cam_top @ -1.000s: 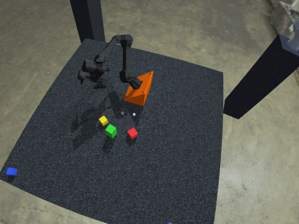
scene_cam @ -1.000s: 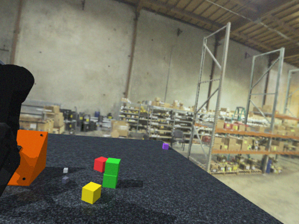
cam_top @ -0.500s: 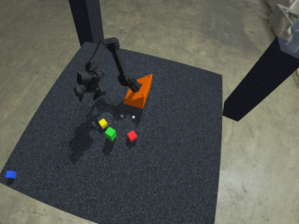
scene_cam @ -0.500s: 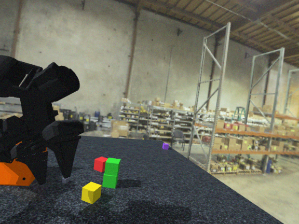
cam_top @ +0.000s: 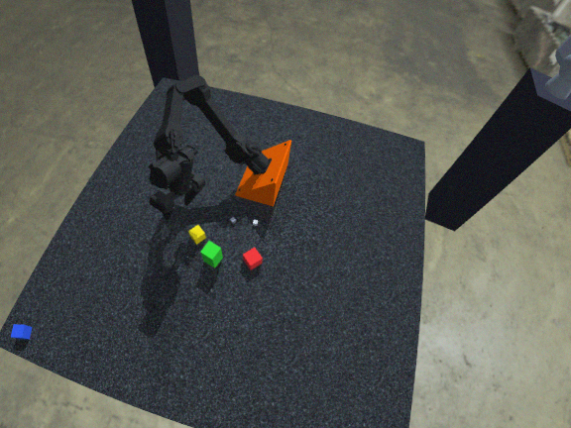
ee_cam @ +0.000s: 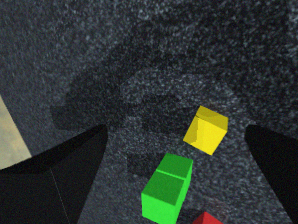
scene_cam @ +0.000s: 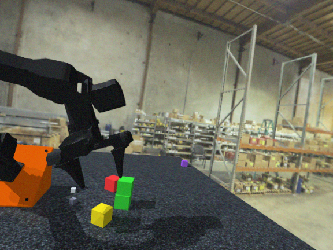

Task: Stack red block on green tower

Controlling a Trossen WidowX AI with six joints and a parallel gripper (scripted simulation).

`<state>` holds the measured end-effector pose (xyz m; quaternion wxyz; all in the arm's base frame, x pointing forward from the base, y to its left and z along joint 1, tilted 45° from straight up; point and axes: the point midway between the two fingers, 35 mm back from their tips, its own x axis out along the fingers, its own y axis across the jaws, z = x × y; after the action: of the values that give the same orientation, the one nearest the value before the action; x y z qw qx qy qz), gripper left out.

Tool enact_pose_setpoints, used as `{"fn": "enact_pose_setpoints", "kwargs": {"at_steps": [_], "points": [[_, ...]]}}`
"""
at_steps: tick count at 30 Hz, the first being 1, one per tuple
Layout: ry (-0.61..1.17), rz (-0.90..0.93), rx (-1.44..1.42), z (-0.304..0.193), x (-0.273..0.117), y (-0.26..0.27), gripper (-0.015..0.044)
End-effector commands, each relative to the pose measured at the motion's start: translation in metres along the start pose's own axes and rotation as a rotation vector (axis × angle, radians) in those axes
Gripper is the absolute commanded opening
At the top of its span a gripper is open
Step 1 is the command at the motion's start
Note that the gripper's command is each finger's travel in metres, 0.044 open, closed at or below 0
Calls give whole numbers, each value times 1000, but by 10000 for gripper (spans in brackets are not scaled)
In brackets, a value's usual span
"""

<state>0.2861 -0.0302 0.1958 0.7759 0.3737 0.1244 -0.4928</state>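
The red block [cam_top: 253,259] [scene_cam: 111,183] [ee_cam: 206,219] sits on the dark mat [cam_top: 322,297], apart from the green tower; only its corner shows at the bottom edge of the wrist view. The green tower [cam_top: 211,254] [scene_cam: 124,192] [ee_cam: 166,190] is two green blocks stacked upright. My gripper [cam_top: 178,207] [scene_cam: 102,182] [ee_cam: 175,130] is open and empty. It hangs above the mat, on the yellow block's side of the tower in the top view, and is not over the red block.
A yellow block [cam_top: 197,234] [scene_cam: 102,215] [ee_cam: 207,131] stands close to the tower. Two tiny cubes, one white [cam_top: 255,222] [scene_cam: 73,190] and one grey [cam_top: 233,220] [scene_cam: 73,200], lie near the orange base [cam_top: 263,190] [scene_cam: 34,173]. A blue block [cam_top: 21,331] is at the mat's corner; a purple block [scene_cam: 184,163] is far off.
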Motion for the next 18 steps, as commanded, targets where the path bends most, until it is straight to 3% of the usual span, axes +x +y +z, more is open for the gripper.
{"fn": "enact_pose_setpoints", "kwargs": {"at_steps": [1,18], "points": [[39,-26,-106,-22,1,7,440],[174,-147,-595,-134,-3,15,440]]}}
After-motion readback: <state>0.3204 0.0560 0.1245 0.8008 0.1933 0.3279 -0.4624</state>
